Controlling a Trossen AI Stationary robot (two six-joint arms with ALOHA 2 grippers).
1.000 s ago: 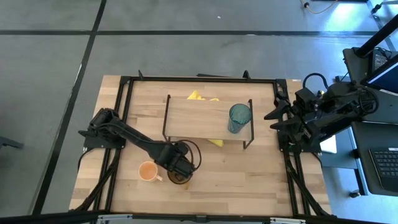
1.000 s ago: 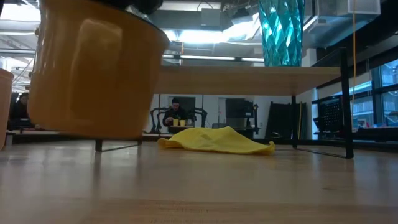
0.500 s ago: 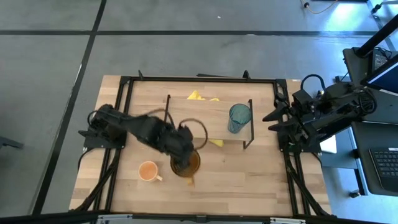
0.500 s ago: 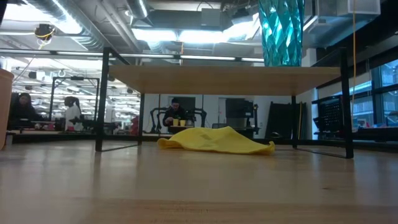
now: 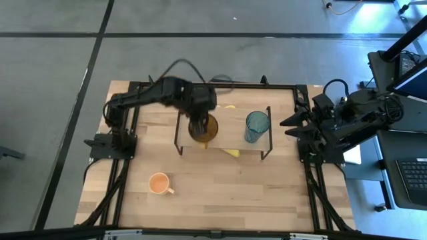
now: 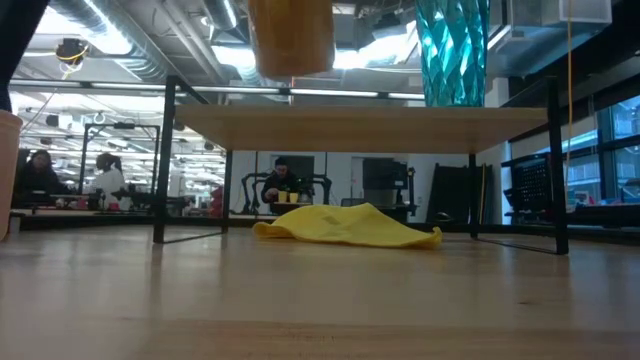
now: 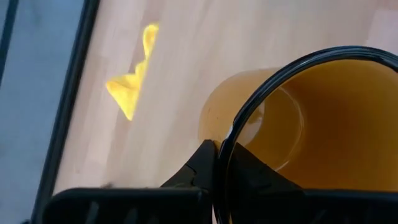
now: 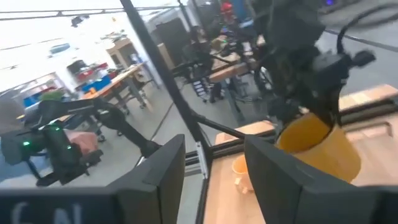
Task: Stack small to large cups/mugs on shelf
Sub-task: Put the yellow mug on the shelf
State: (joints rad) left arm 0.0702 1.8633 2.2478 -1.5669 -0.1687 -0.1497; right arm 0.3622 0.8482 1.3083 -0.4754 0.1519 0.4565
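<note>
My left gripper [image 5: 199, 119] is shut on the amber-brown mug [image 5: 203, 127] above the left half of the light-wood shelf [image 5: 230, 123]. In the low view the mug's bottom [image 6: 291, 40] hangs above the shelf board [image 6: 400, 128]. The teal ribbed tumbler [image 5: 257, 127] stands upright on the shelf's right end. The small orange mug [image 5: 159, 183] stands on the table near the front left. My right gripper [image 5: 290, 125] is open and empty at the table's right edge. My left gripper [image 7: 225, 152] pinches the amber mug's rim [image 7: 229, 134], one finger [image 7: 255, 171] inside the mug and one [image 7: 202, 165] outside. The fingers come from above, pointing down. The mug hangs upright below them, clear of the shelf.
A yellow cloth [image 5: 231, 152] lies on the table under the shelf, with a part showing behind it [image 5: 212, 103]. The shelf's black wire legs [image 6: 166, 160] stand at its ends. People sit in the room beyond the table [image 6: 282, 185].
My left gripper has lifted the amber mug off the table near the orange mug. It has carried the mug up and toward the far edge, to a place above the shelf's left half. The mug has stayed upright.
</note>
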